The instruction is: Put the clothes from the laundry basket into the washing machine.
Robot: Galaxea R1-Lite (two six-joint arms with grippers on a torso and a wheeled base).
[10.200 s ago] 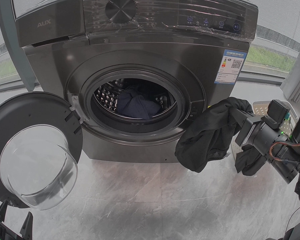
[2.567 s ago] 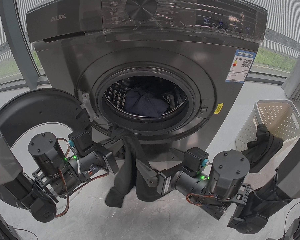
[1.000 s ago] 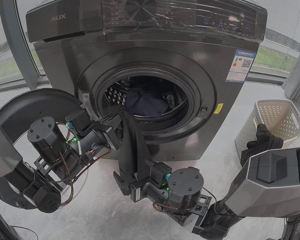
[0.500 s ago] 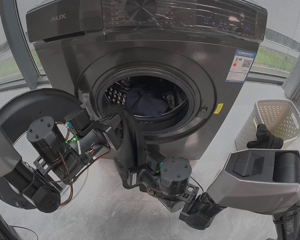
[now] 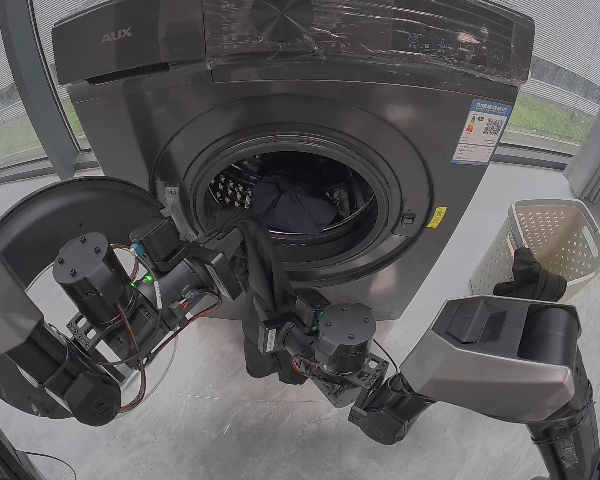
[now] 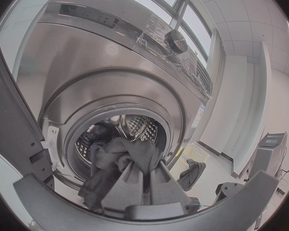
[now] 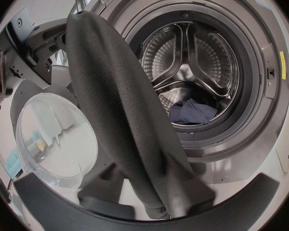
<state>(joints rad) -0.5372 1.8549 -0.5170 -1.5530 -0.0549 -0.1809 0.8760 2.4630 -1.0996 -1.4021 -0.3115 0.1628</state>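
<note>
Navy cloth (image 5: 293, 209) lies in the washing machine (image 5: 380, 121); black cloth (image 5: 530, 278) overhangs the basket (image 5: 560, 235).

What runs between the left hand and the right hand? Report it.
A black garment: the left hand is shut on its upper end, and it hangs down to the right hand below, as the head view shows.

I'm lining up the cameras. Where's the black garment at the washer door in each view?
Head view: black garment hangs from the left gripper at the drum opening, past the right gripper.
Left wrist view: garment bunched in that gripper, before the opening.
Right wrist view: garment stretched between door glass and opening.
Shared landmark: the drum opening.
</note>
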